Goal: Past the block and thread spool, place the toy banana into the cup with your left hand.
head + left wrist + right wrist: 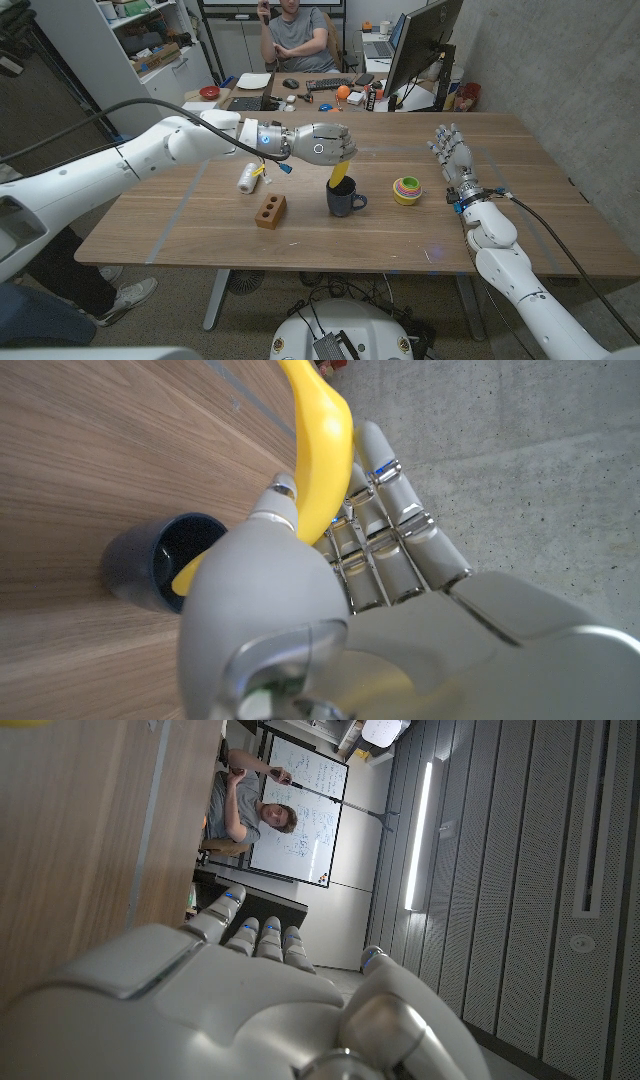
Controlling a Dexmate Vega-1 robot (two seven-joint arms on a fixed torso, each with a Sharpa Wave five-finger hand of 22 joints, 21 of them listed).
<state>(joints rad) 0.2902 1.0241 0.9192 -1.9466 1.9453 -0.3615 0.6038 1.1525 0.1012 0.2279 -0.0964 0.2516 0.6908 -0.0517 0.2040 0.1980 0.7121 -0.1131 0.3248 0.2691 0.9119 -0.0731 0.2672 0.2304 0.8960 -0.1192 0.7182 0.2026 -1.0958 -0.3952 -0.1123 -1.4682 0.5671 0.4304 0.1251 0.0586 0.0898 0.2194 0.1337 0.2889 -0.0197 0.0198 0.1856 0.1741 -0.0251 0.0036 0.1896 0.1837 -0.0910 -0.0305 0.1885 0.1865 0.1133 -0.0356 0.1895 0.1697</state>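
Observation:
My left hand (320,143) hangs over the dark blue cup (344,198) in the middle of the table and grips the yellow toy banana (339,172). The banana points down, its lower tip at or just inside the cup's mouth. In the left wrist view the banana (318,450) runs between the fingers (400,510), one end near the cup (160,560). The brown block (270,211) with three holes and the white thread spool (248,177) lie left of the cup, under my left forearm. My right hand (452,152) stands open at the table's right, fingers up, holding nothing.
A small stack of coloured rings (406,189) sits right of the cup. A person (296,40) sits behind the table at a desk with a keyboard and a monitor (420,45). The table's front edge (270,268) runs near the block.

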